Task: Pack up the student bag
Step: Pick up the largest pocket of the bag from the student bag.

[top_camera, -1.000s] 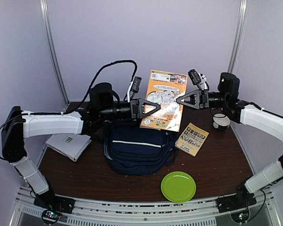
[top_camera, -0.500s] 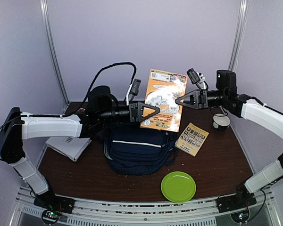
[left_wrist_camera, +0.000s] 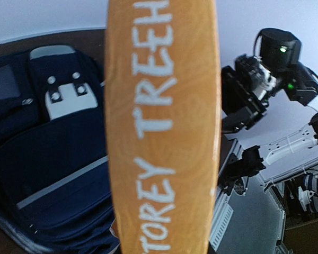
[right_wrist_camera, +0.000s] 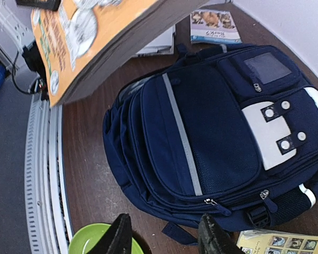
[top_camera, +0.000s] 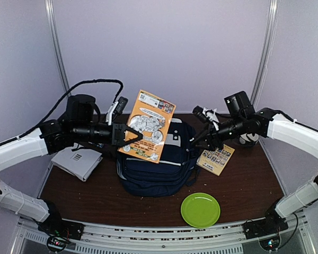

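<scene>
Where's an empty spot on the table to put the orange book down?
Bare table lies in front of the white booklet, left of the backpack. More lies right of the green plate. Left of the yellow card it is crowded.

green plate [top_camera: 200, 209]: table [top_camera: 95, 200] front | yellow picture booklet [top_camera: 215, 157]: right | white book [top_camera: 76, 162]: left | orange book [top_camera: 147, 126]: aloft, tilted
</scene>
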You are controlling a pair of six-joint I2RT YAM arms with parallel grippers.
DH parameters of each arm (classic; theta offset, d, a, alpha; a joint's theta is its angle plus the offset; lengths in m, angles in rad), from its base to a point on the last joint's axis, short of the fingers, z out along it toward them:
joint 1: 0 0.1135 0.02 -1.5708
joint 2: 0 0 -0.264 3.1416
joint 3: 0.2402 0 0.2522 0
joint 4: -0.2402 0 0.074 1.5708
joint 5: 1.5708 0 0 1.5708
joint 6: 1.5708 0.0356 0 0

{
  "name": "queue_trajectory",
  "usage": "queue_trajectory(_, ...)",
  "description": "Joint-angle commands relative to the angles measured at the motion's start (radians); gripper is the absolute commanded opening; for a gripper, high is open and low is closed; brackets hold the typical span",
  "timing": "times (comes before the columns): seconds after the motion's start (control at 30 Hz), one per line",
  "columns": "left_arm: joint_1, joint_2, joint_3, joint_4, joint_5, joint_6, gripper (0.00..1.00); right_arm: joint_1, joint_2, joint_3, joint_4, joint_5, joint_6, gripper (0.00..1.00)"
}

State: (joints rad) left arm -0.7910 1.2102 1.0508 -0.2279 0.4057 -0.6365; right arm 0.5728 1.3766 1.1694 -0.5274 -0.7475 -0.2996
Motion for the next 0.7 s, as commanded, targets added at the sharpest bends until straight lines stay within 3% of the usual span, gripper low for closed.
queue_trajectory(0.0,0.098,-0.092,-0.059,-0.265,-0.067,0.023,0.00,0.168,0.069,0.030,-0.072,0.310,-0.180,0.41)
queue_trajectory(0.23,0.189,-0.264,-0.203,-0.317,-0.096,-0.006,0.00,0.398,0.231,0.054,-0.046,0.556,-0.287,0.34)
queue_trajectory(0.67,0.219,-0.436,-0.314,-0.312,-0.189,-0.083,0.00,0.495,0.384,0.105,-0.029,0.636,-0.302,0.53)
